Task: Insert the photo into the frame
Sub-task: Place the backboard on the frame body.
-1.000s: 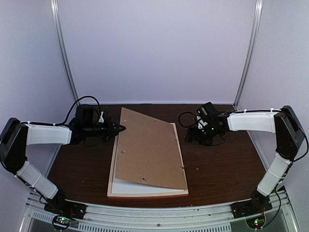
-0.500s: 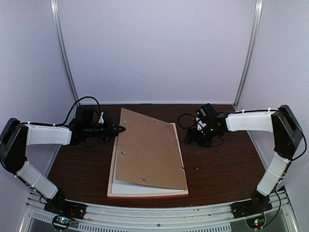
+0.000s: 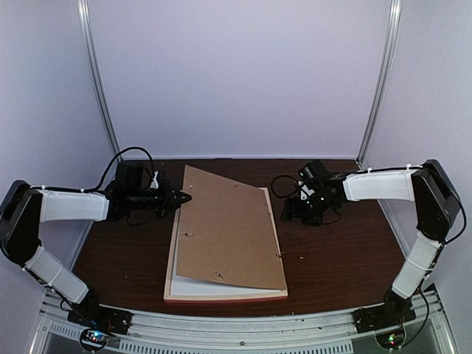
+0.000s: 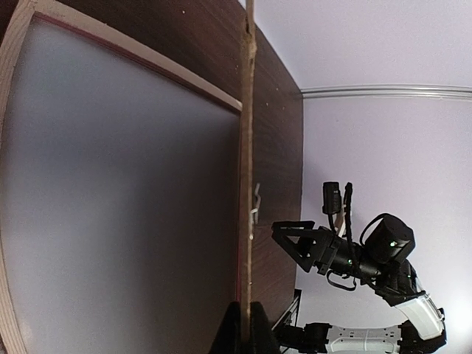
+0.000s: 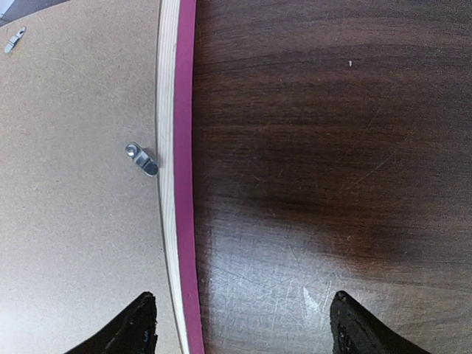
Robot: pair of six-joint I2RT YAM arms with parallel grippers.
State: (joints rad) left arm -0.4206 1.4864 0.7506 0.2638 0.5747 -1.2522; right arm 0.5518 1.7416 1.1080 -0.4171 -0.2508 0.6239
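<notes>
1. The frame (image 3: 221,297) lies face down on the worktop (image 3: 339,258), between the two sets of fingers. It should stay put, so any push on it must be gentle.
2. The backing board (image 3: 228,228) is pinched along its edge by the closed left fingers (image 3: 183,197) and tilts up on that side, skewed in the frame. I judge it needs squaring before it is laid flat.
3. The photo (image 4: 118,221), apparently white back up, fills the recess below the left fingers. The board should come down without dragging it.
4. The right fingers (image 3: 299,209) are spread wide and empty, just to the right of the frame. They are well placed to press near the metal clip (image 5: 141,159).
5. Since the earlier frame the right fingers have hardly moved. The board and left fingers look unchanged.
</notes>
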